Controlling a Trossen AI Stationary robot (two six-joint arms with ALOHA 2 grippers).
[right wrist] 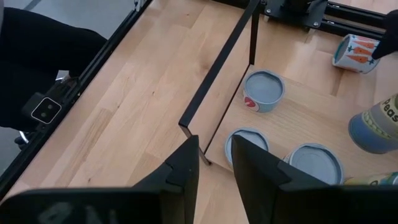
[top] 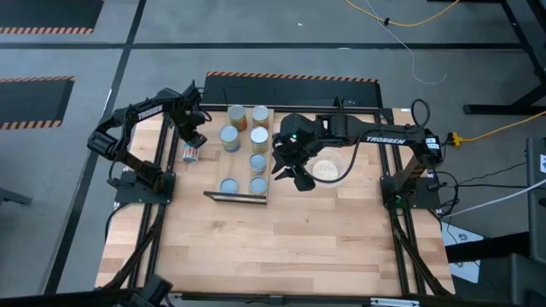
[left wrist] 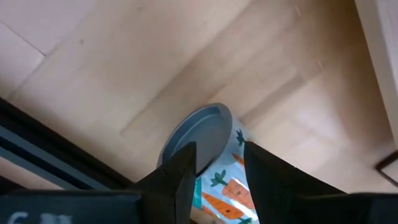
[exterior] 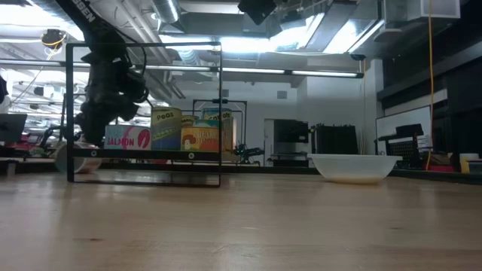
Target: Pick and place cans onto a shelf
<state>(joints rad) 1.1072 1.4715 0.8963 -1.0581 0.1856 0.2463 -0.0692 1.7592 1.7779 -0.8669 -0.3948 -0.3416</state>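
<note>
A carrot-label can (left wrist: 200, 138) lies on its side on the tabletop, just left of the shelf (top: 242, 174); it also shows in the high view (top: 189, 154) and the right wrist view (right wrist: 353, 52). My left gripper (left wrist: 221, 163) is open right above this can, its fingers over the can's side next to the blue-grey lid. Several cans (top: 230, 136) stand upright on the shelf board. My right gripper (top: 293, 175) is open and empty, above the table between the shelf's right edge and the clear bowl (top: 328, 169). My left gripper comes at the lying can from above, slanting down, with the can's labelled side (left wrist: 225, 190) showing between its fingertips (left wrist: 184, 167). I cannot tell whether the fingers touch the can. The can rests on the table.
The shelf's thin black frame (exterior: 143, 47) rises above the board, with labelled cans (exterior: 167, 129) under it. The bowl (exterior: 354, 167) stands to the right of the shelf. Bare wood tabletop (top: 273, 247) lies toward the near edge.
</note>
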